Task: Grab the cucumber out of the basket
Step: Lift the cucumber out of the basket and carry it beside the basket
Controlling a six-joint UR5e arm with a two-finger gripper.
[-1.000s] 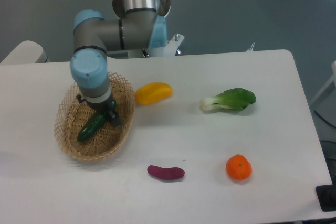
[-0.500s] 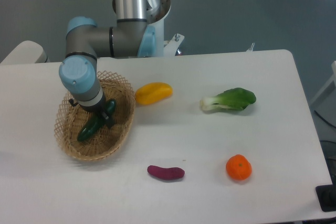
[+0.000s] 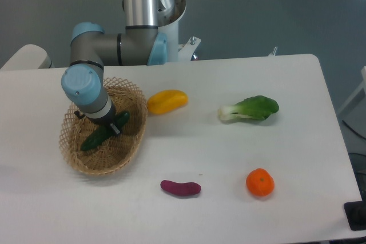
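While the grey-and-blue arm reaches down over the oval tan woven wicker basket [image 3: 86, 161], its two-finger gripper [image 3: 110, 126] sits near the middle of the dark green slender cucumber [image 3: 104, 131]. The fingers appear closed on the cucumber, though the wrist hides most of them. The cucumber lies tilted inside the basket, lower end toward the left rim. On the white table [image 3: 309, 141]: a yellow oblong fruit [image 3: 167, 100] just right of the basket, a green-and-white bok choy [image 3: 249, 108] farther right, a small purple sweet potato [image 3: 180, 187], and an orange round fruit [image 3: 260, 182].
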